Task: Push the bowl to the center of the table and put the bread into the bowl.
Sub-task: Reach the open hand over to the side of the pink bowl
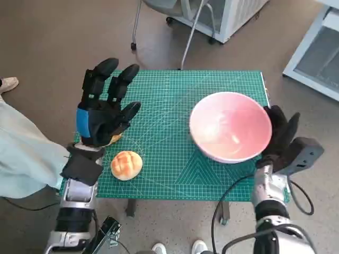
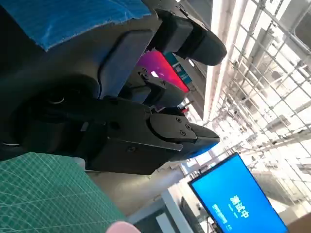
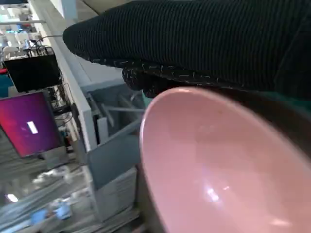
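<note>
Pink bowl [image 1: 231, 127], golden-brown bread [image 1: 126, 164], green gridded mat [image 1: 169, 106], blue-taped black left hand [image 1: 103, 114]

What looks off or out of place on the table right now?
Nothing looks spilled, tipped or broken. The pink bowl stands upright and empty, off toward the table's right side, with the right hand against its outer rim. The bread lies whole on the green mat, near the raised, empty left hand.

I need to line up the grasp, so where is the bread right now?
In the head view the bread lies on the green mat near the table's front left corner, just below the raised left hand, far from the pink bowl.
</note>
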You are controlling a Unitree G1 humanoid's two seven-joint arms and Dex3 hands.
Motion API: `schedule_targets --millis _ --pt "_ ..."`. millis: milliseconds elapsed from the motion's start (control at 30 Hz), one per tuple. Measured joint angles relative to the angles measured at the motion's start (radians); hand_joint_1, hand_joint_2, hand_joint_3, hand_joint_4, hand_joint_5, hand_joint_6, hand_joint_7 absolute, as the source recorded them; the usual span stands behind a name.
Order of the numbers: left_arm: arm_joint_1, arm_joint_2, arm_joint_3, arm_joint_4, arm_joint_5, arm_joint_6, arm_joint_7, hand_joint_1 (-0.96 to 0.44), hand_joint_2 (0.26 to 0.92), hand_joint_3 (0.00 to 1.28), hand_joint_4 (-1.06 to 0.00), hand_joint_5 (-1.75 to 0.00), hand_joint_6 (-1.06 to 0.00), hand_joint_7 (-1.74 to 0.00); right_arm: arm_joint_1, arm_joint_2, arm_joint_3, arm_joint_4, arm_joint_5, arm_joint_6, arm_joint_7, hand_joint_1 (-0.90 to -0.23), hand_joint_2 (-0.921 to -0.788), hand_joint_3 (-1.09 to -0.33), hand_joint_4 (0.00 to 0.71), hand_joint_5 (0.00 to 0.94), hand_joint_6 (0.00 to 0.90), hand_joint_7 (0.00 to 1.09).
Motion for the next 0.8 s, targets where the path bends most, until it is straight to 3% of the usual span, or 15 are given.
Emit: schedule_targets --millis 200,333,567,800 --pt "0.032 0.002 0.009 -0.055 0.001 0.034 0.005 -0.01 0.897 0.23 -0.14 -0.78 -0.09 -0.98 -0.037 0.04 -0.01 0.003 0.008 0.012 -0.002 -0.364 -0.921 -0.634 0.348 0.008 0.214 0.68" --pt "0.046 0.004 0.015 -0.081 0.003 0.054 0.01 -0.02 0.892 0.24 -0.14 -0.78 -0.08 -0.99 -0.062 0.064 -0.007 0.004 0.004 0.021 -0.018 -0.35 -0.907 -0.668 0.359 0.008 0.219 0.73" --pt "0.07 0.007 0.025 -0.123 0.006 0.081 0.018 -0.02 0.884 0.25 -0.14 -0.77 -0.08 -0.99 -0.104 0.099 0.006 0.007 -0.009 0.041 -0.039 -0.353 -0.893 -0.708 0.363 0.004 0.209 0.74" --pt "0.086 0.008 0.036 -0.151 0.009 0.101 0.023 -0.02 0.878 0.27 -0.14 -0.76 -0.09 -0.99 -0.128 0.129 0.006 0.011 -0.01 0.068 -0.044 -0.34 -0.889 -0.711 0.377 0.008 0.221 0.72"
